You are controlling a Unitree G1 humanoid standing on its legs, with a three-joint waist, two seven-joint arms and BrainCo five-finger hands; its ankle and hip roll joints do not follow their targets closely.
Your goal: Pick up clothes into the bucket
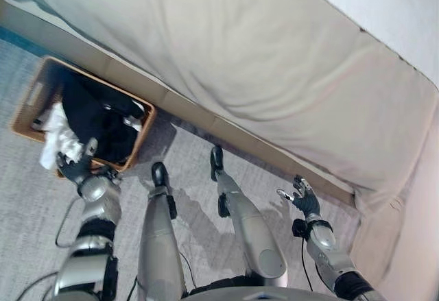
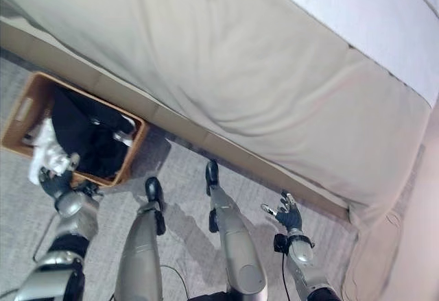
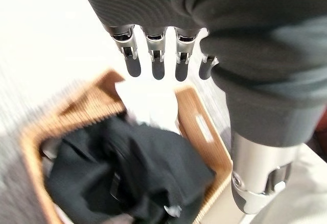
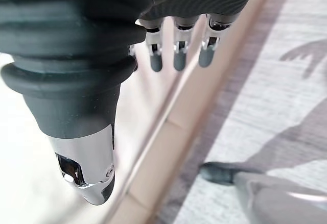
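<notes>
The clothes (image 1: 96,119), black and white, lie soft and light in the basket (image 1: 27,102); I would pinch a loose fold. Left robot hand (image 1: 75,167) and right robot hand (image 1: 304,198) both hang released, holding nothing.

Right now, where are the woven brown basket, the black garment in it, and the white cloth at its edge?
Woven brown basket (image 1: 31,94), left eye view, on its handle-side wall.
Black garment (image 1: 92,117), left eye view, middle of the pile.
White cloth (image 1: 58,136), left eye view, crumpled part near the rim.

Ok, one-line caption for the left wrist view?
Left hand, fingers relaxed, above the wicker basket holding black clothes and a white garment.
</notes>
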